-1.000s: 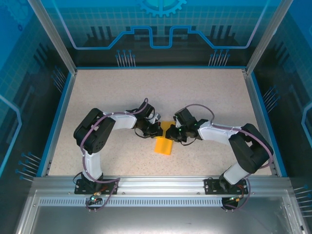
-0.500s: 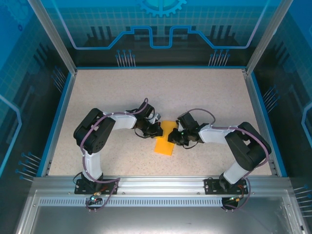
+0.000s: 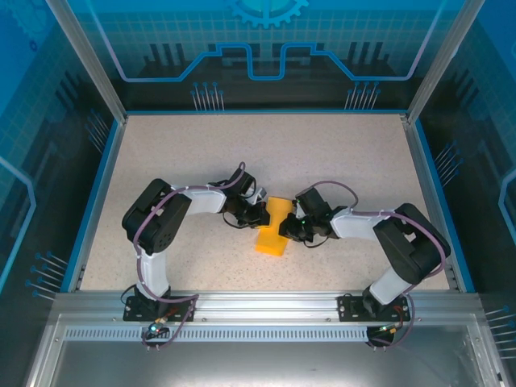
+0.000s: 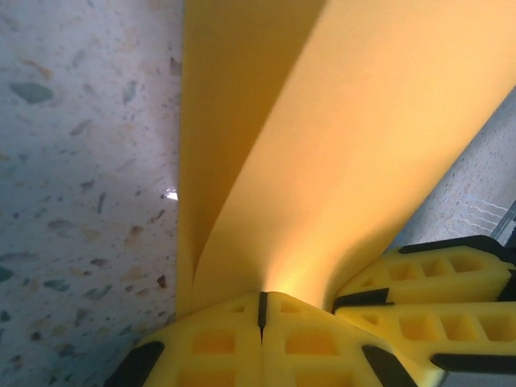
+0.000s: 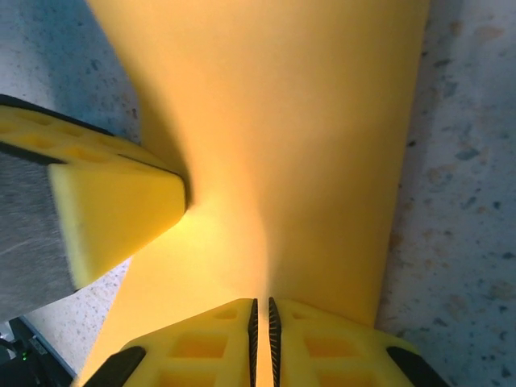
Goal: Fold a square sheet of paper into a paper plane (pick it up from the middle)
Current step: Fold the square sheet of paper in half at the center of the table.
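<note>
Top external view: locate the left arm (image 3: 157,222) rising from its base at the near-left edge of the table (image 3: 242,153), folded back at the elbow, forearm reaching right and low over the surface. Find the left gripper (image 3: 261,215) near the table's centre, pointing right. Read the right arm (image 3: 407,242) as a rough mirror image: up from the near-right base, elbow folded, forearm reaching left and low. Find the right gripper (image 3: 285,226) pointing left, just beside the left gripper and slightly nearer the bases. Note the square sheet of paper (image 3: 272,239) between the two grippers, folded into a narrow orange strip running near to far, low over the table. Cannot tell whether its near end touches the surface.

Left wrist view: note the yellow fingers (image 4: 210,347) pressed together, clenched on the sheet. Observe two paper layers spreading upward from the pinch in a shallow V. Note the right gripper's fingers at lower right, against the same sheet.

Right wrist view: note the fingers (image 5: 322,347) drawn to a thin slit, over the sheet. Observe one left-gripper finger at left, touching the paper.
</note>
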